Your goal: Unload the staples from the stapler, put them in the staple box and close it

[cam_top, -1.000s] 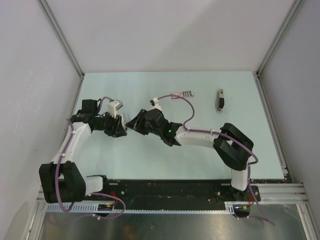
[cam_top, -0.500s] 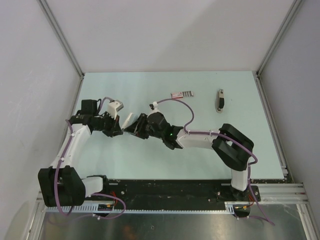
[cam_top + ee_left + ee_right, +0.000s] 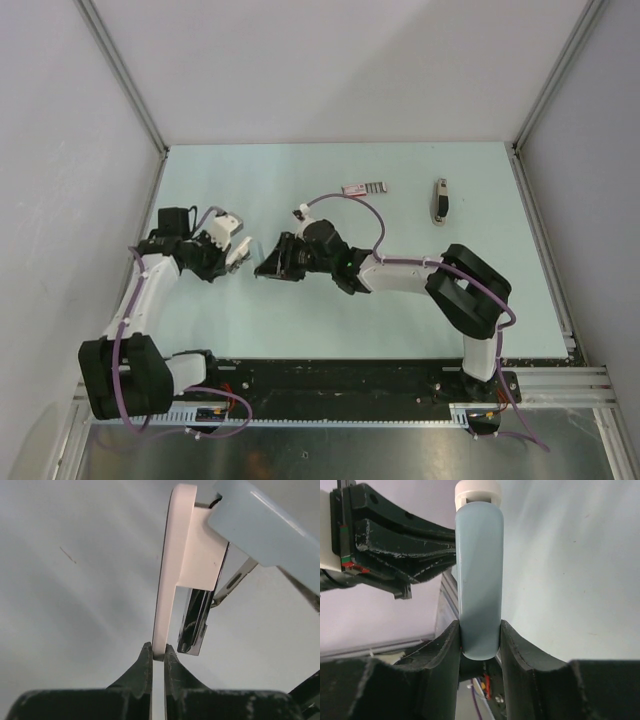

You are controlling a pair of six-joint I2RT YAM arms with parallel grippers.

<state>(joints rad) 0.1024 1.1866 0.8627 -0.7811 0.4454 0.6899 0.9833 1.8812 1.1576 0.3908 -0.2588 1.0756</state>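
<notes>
**Holding the stapler open between both arms**

We are holding the stapler (image 3: 192,555) between our two end effectors, up off the tabletop (image 3: 400,320) and left of its centre. The left end effector (image 3: 158,655) is pinching the tip of the stapler's thin white base plate, with its jaws closed almost completely on that edge. The right end effector (image 3: 479,627) is clamping the pale blue top cover (image 3: 479,580) from both sides, and the cover's white end is pointing away from the wrist.

In the left wrist view the cover is swinging away from the base. The chrome magazine (image 3: 195,622) is lying exposed between them, beside a thin metal link. We are judging this as the opening step, with the body spread apart and the magazine coming into reach. We are not seeing any staples from these angles, so we cannot tell whether the channel is loaded.

The next move is calling for the left end effector to let go of the base and move away while the right one keeps hold of the cover. The left pinch is sitting on a narrow edge, so we are expecting it could slip if we twist.

Well apart at the far side, a red-and-white box (image 3: 363,188) and a dark slim object (image 3: 440,200) are lying untouched.
</notes>
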